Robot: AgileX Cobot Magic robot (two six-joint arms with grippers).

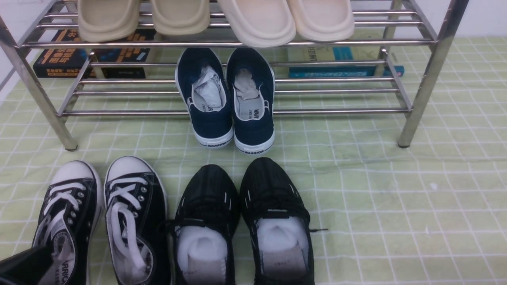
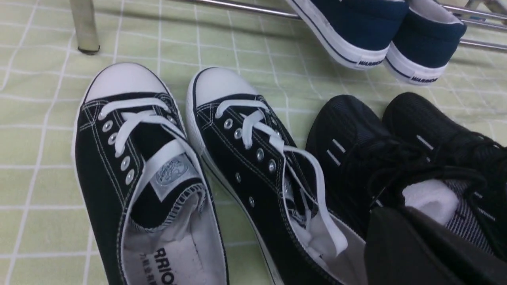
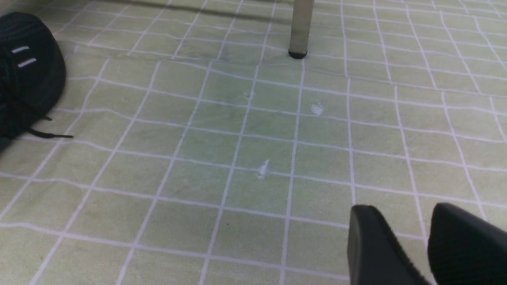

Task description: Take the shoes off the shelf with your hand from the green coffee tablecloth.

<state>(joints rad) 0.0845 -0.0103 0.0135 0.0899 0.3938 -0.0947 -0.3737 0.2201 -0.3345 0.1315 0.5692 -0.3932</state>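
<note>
The left end effector, jaws closed and empty, hovers over the sneakers on the green tablecloth, below the shelf. The right end effector stands narrowly parted above bare cloth.

You see the shoes, a pair of black canvas lace-ups with white laces, white toe caps and grey lining, standing upright side by side on the green coffee tablecloth, toes toward the shelf. They sit in front of its left leg, apart from it. The shelf is a two-tier rack of shiny silver bars.
</note>
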